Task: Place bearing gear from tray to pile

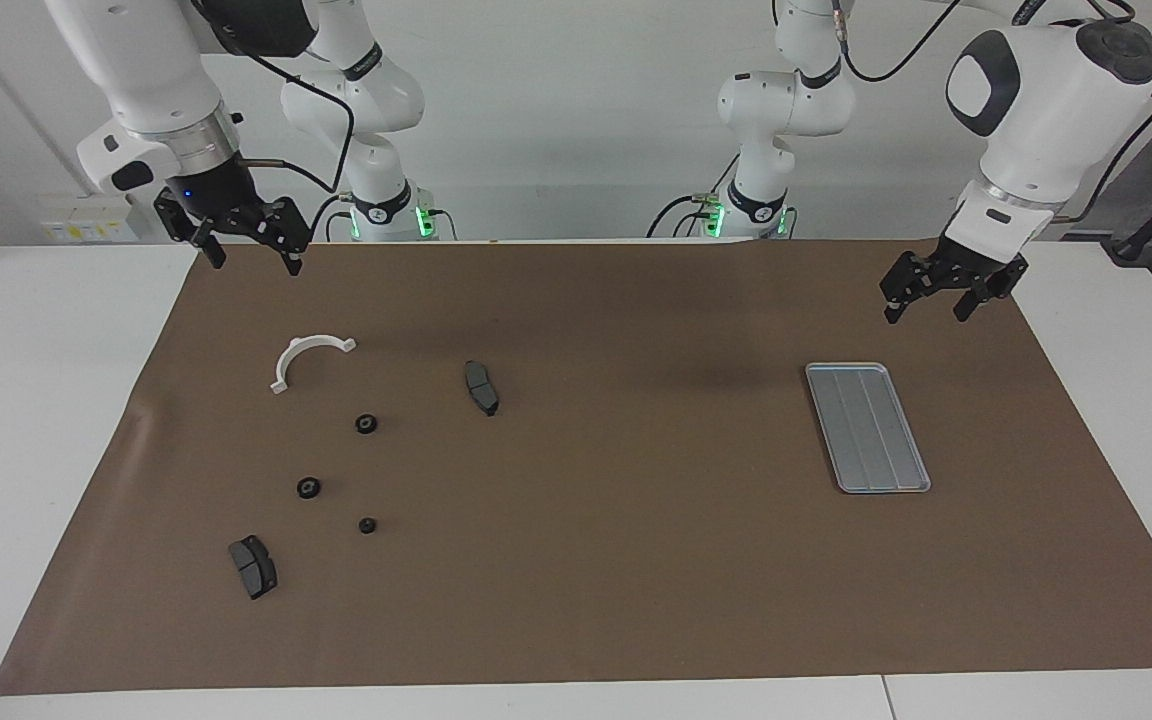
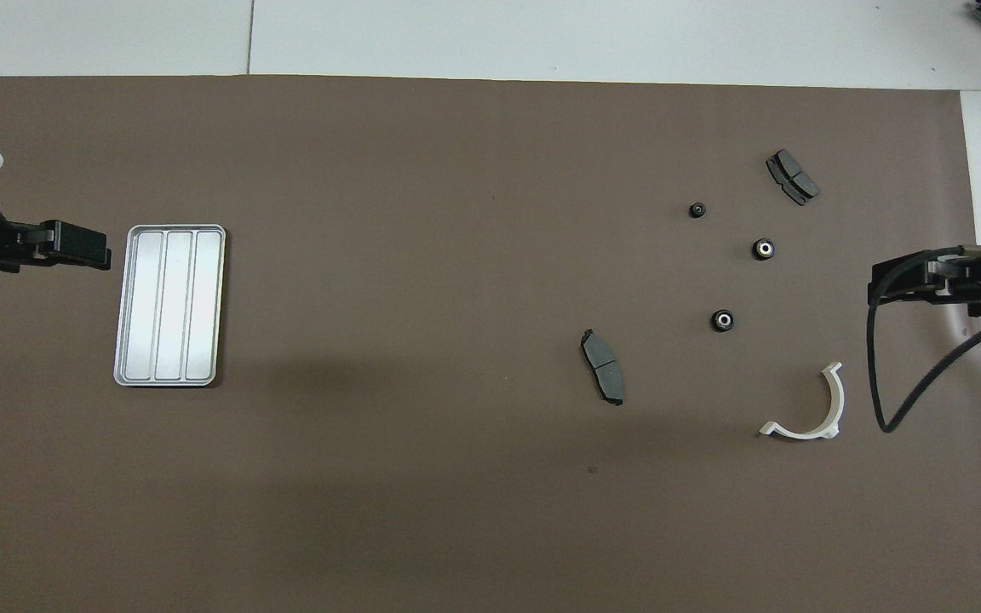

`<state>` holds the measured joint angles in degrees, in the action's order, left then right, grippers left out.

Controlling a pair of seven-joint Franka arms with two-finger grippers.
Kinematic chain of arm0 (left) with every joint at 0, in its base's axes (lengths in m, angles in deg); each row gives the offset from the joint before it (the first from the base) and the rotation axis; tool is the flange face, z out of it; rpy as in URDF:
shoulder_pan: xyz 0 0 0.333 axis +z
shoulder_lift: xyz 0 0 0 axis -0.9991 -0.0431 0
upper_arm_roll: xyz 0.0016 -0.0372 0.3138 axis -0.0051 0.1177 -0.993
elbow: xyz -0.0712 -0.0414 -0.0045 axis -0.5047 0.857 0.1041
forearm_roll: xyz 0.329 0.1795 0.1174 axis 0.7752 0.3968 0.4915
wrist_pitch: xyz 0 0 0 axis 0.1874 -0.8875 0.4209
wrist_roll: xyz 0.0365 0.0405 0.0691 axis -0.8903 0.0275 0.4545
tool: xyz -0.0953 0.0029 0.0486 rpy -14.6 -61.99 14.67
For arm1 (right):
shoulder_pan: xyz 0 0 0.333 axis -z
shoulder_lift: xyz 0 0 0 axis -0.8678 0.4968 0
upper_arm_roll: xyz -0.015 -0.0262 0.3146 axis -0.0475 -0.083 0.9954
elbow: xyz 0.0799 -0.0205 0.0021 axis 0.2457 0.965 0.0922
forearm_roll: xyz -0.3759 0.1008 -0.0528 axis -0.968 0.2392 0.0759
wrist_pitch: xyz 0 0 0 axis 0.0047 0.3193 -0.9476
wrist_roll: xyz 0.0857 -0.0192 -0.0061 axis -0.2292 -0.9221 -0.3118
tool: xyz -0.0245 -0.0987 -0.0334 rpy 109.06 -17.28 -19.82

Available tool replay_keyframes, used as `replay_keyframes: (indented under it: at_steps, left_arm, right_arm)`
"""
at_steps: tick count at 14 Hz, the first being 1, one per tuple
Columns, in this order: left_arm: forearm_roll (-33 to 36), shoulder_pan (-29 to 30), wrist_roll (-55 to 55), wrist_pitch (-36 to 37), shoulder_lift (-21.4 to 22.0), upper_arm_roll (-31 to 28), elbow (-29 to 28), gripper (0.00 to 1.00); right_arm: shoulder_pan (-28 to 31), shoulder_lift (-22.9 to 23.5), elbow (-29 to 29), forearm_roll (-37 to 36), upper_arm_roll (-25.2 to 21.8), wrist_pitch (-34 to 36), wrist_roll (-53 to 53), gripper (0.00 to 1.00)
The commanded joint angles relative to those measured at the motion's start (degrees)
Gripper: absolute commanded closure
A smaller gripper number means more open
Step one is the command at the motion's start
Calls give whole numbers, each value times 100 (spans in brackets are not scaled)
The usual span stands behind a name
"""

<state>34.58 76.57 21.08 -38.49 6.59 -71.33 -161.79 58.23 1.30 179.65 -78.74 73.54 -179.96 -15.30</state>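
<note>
1. The flat silver metal tray (image 1: 867, 427) with ridges, at the right of the facing view, is seen with nothing in it.
2. Three small black round gears (image 1: 366, 424) are seen in the pile at lower left, so little seems left to be done.
3. The right gripper (image 1: 248, 247) at upper left is spread open and should be kept high above the parts.
4. The left gripper (image 1: 936, 298) at upper right is spread open too and waits.
5. A brown mat (image 1: 616, 560) is laid over a white table (image 1: 26, 420); a white wall (image 1: 556, 100) is seen at the top.

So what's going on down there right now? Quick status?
Left end effector open, raised near tray. Right end effector open, raised by mat edge near white bracket. Tray empty; three gears lie in the pile. Nothing in the way.
</note>
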Motion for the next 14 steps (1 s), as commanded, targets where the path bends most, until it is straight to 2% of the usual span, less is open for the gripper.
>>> replay_keyframes:
  at_steps: [1, 5, 14]
  left_arm:
    - [83, -3, 1, -68, 114, -4, -134, 0]
    - [83, -3, 1, -68, 114, -5, -134, 0]
    - [83, -3, 1, -68, 123, -13, -134, 0]
  right_arm:
    - [58, -4, -64, -72, 6, -70, -383, 0]
    - [67, 102, -249, 15, 6, 203, -365, 0]
    - [67, 76, -170, 51, 23, 194, -277, 0]
